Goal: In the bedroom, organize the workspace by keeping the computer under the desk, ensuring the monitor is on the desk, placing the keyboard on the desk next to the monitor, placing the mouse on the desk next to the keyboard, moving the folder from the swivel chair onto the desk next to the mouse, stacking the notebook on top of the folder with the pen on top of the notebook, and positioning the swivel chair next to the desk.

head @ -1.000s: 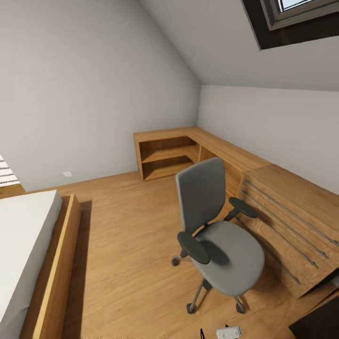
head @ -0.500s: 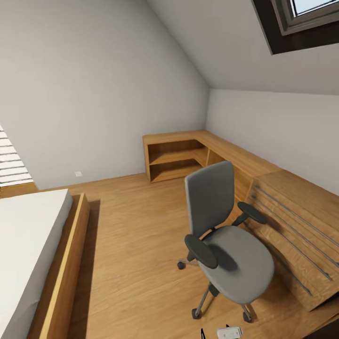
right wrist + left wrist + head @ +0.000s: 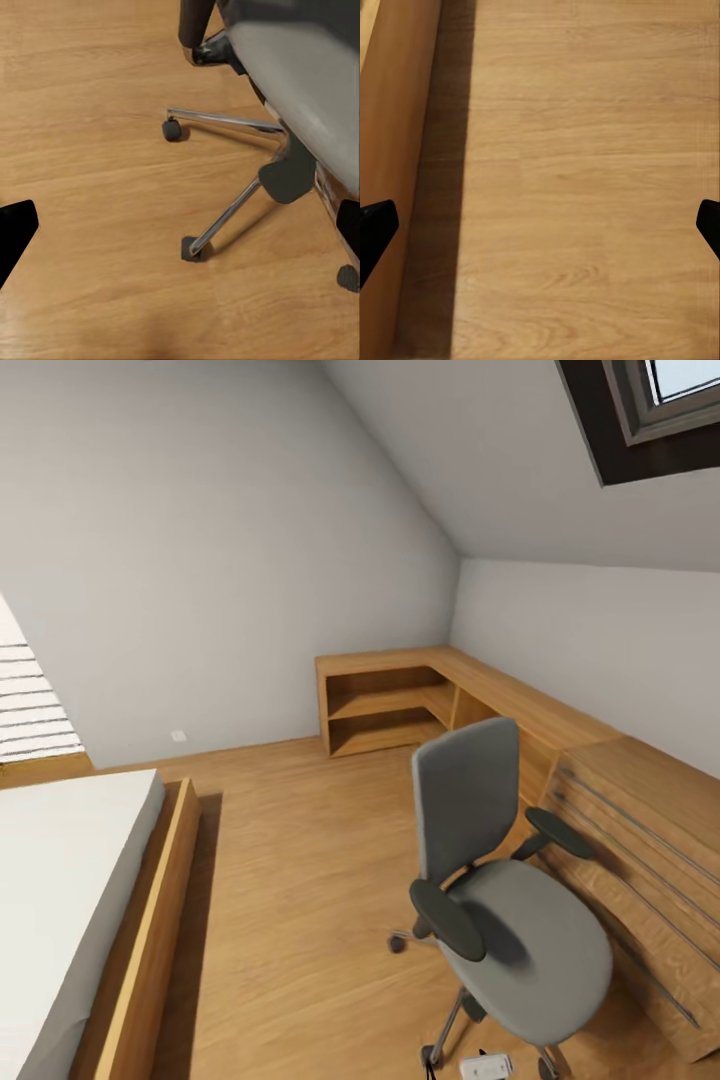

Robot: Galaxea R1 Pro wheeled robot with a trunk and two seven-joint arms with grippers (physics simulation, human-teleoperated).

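Observation:
The swivel chair [image 3: 530, 945], grey padded with black armrests, stands on the wooden floor at the right of the head view, and its seat is bare. In the right wrist view the chair's seat [image 3: 300, 67] and chrome legs on casters [image 3: 225, 124] lie just ahead of my right gripper [image 3: 180, 232], which is open with its black fingertips [image 3: 15, 232] far apart. My left gripper [image 3: 540, 232] is open too, over bare floor beside a wooden bed frame [image 3: 390, 112]. The desk, computer, monitor, keyboard, mouse, folder, notebook and pen are out of view.
A bed [image 3: 70, 900] with a wooden frame fills the left. A wooden L-shaped shelf unit [image 3: 400, 700] sits in the far corner. A light wooden drawer cabinet [image 3: 650, 830] with bar handles stands right behind the chair. Open floor [image 3: 300, 860] lies between bed and chair.
The whole head view has shifted, so the camera has moved: the chair and cabinet sit further right and lower in the picture. Nothing in the room itself has visibly moved.

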